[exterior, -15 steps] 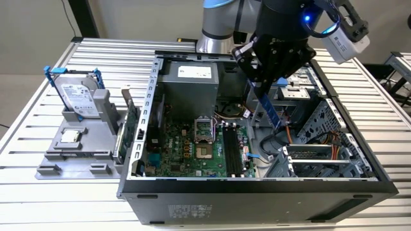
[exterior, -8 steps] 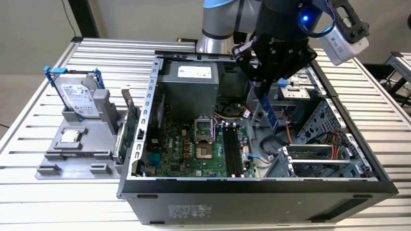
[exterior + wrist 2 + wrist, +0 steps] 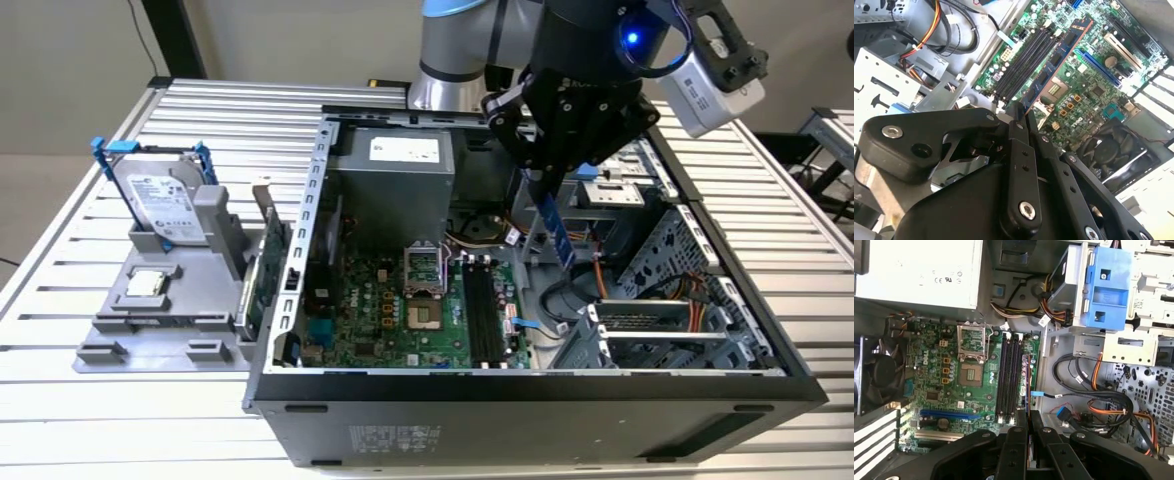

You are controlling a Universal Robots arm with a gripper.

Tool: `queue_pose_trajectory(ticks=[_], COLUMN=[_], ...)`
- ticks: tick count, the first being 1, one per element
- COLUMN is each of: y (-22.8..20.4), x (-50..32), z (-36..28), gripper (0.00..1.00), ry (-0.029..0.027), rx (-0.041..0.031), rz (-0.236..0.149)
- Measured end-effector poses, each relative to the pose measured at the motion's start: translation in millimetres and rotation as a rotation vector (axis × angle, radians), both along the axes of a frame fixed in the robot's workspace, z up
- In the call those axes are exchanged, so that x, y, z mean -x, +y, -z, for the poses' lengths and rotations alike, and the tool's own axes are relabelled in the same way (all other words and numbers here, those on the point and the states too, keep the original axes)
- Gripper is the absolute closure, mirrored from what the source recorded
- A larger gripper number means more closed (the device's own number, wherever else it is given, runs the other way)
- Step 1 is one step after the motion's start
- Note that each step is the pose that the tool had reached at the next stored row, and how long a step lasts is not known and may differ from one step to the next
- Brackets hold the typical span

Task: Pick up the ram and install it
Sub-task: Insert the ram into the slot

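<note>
My gripper [image 3: 539,168] hangs over the open computer case and is shut on the ram [image 3: 555,225], a thin bluish stick that points down into the case, slightly tilted. In the second wrist view the ram [image 3: 1059,52] runs out from my gripper [image 3: 1022,114] over the motherboard. In the first wrist view the ram [image 3: 1027,382] is seen edge-on beyond the gripper [image 3: 1028,416], just beside the black memory slots [image 3: 1009,375]. Those slots [image 3: 483,310] lie on the green motherboard [image 3: 387,310], below the ram and apart from it.
On the exterior view's left a grey fixture [image 3: 160,320] holds a silver hard drive with blue handles [image 3: 167,200] and a green expansion card [image 3: 267,270]. Inside the case are the power supply [image 3: 394,170], a drive cage [image 3: 667,330], loose cables [image 3: 1094,405] and a fan [image 3: 876,375].
</note>
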State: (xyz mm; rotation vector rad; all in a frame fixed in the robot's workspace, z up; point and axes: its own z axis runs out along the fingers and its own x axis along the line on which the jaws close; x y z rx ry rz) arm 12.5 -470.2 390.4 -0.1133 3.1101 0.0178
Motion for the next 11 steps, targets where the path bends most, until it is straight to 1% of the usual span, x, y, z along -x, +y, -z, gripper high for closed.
queue_pose_trajectory(ticks=[9,11], y=[0.0,0.0], x=[-0.6,-0.5], z=[1.3,1.4], gripper=[1.0,1.0], ry=[0.0,0.0], rx=[-0.0001,-0.0012], rz=[0.001,0.001])
